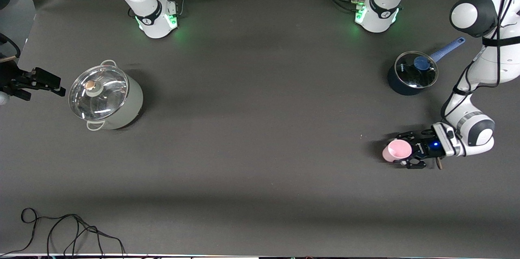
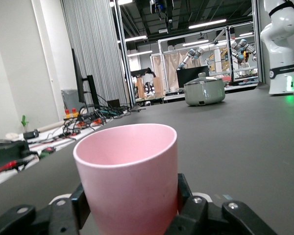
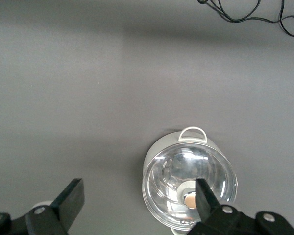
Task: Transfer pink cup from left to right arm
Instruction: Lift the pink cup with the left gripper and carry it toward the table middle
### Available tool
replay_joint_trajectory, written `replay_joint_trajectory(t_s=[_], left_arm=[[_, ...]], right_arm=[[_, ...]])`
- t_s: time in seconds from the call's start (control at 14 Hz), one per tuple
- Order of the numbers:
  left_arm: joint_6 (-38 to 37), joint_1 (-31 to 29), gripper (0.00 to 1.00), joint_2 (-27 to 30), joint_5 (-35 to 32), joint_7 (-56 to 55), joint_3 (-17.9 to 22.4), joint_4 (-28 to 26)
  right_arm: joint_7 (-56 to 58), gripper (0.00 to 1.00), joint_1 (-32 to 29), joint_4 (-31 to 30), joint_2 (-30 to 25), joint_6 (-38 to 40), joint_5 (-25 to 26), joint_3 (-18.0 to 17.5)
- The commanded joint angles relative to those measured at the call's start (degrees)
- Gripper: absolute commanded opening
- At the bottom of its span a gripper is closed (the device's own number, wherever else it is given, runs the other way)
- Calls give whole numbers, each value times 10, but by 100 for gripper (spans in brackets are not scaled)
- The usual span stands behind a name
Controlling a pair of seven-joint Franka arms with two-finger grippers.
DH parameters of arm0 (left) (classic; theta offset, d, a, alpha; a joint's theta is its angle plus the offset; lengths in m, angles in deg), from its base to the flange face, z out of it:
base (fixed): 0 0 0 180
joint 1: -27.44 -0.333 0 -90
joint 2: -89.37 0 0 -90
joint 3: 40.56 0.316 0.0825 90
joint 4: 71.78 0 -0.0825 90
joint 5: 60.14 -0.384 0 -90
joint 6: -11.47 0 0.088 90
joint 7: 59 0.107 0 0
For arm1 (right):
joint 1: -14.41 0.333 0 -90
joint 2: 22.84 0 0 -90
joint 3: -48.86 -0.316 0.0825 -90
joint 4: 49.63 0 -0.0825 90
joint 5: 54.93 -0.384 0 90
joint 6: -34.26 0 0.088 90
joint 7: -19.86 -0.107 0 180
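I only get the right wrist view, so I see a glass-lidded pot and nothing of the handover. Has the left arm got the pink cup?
Observer: Yes. The left gripper is shut on the pink cup, low over the table's left arm's end.
Operator: Is the cup upright?
Observer: It stands upright in the left wrist view, a finger on each side, its inside partly in sight.
Operator: Anything close to it?
Observer: A dark blue saucepan with a glass lid sits farther from the front camera, apart from the cup.
Operator: And my gripper?
Observer: The right gripper is open, beside the grey pot.
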State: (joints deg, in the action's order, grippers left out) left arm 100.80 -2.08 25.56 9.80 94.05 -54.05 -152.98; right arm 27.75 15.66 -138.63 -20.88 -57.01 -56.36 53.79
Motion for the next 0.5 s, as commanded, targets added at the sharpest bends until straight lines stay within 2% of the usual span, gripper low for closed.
replay_joint_trajectory(t_s=[0.0,0.28,0.43], left_arm=[[60,15,0,15,8,-45,-54,14],[180,55,0,14,12,-113,-138,61],[245,69,0,15,12,-144,-188,75]], right_arm=[[5,100,4,1,-2,-2,3,3],[-13,100,5,5,-1,-2,2,3],[-78,100,5,7,-1,-2,2,3]])
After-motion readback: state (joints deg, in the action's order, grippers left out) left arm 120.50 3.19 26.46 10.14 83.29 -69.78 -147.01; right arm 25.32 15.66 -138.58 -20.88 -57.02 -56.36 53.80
